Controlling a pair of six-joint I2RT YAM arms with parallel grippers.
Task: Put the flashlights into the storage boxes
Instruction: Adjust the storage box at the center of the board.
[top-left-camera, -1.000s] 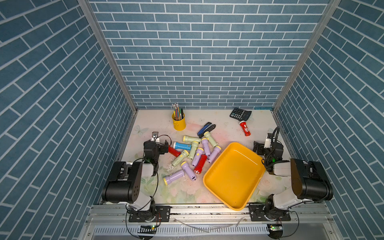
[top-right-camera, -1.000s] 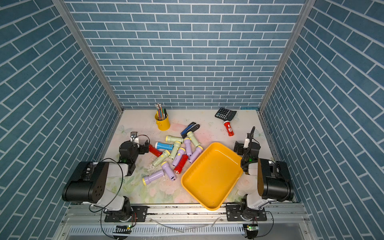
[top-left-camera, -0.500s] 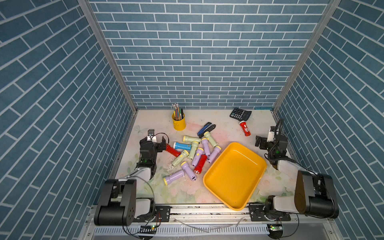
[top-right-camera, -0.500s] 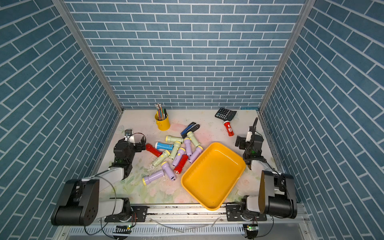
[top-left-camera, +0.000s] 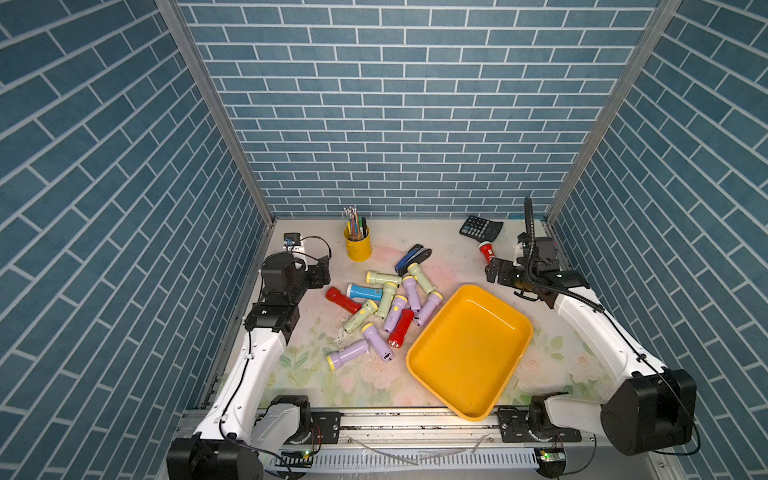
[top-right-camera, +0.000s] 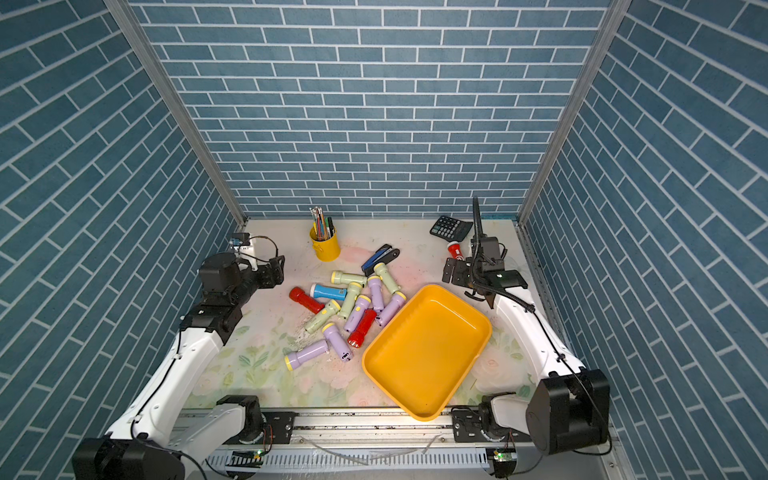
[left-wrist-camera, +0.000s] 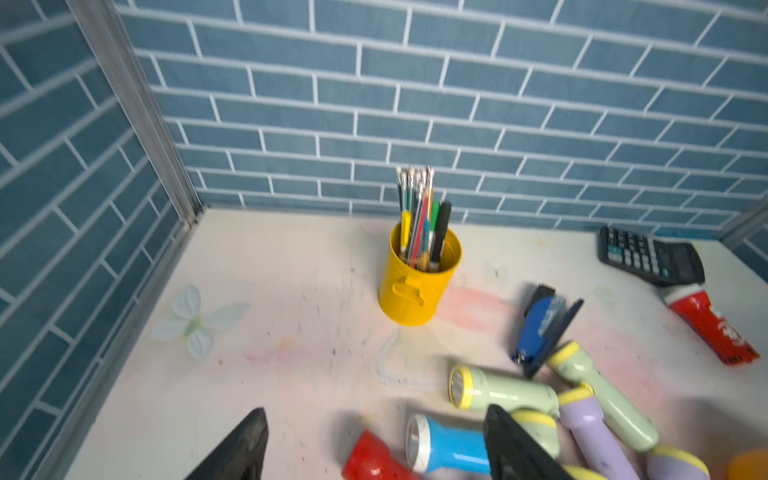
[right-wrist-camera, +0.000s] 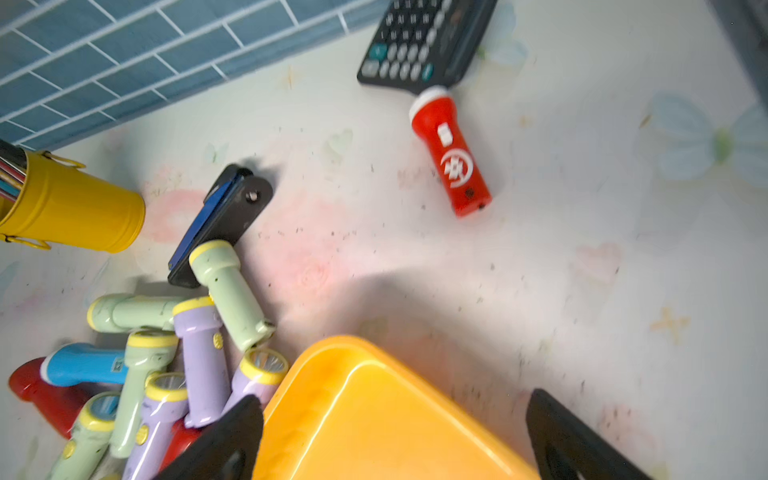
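First, note the left gripper (left-wrist-camera: 376, 417): jaws parted to a moderate gap and empty, poised low over the red flashlight (left-wrist-camera: 374, 459) and the blue flashlight (left-wrist-camera: 451, 444) at the pile's outer edge (probably the easiest picks, being least overlapped). Note the right gripper (right-wrist-camera: 395, 397) spread wide, likewise empty, near the far corner of the yellow tray (right-wrist-camera: 374, 415) and not far from the lone red flashlight (right-wrist-camera: 451, 153) lying head against the calculator (right-wrist-camera: 419, 37). Read this as approach, with no flashlight yet in the tray. Locate the remaining flashlights (top-left-camera: 394, 316) heaped crosswise on the table (top-left-camera: 299, 374) between tray and pen cup (top-left-camera: 358, 249), one green head against the stapler (top-left-camera: 413, 258). Expect smooth, glossy plastic: cylindrical barrels, flared heads, prone to rolling. Treat the tray as rigid, shallow, round-cornered, with a raised rim.
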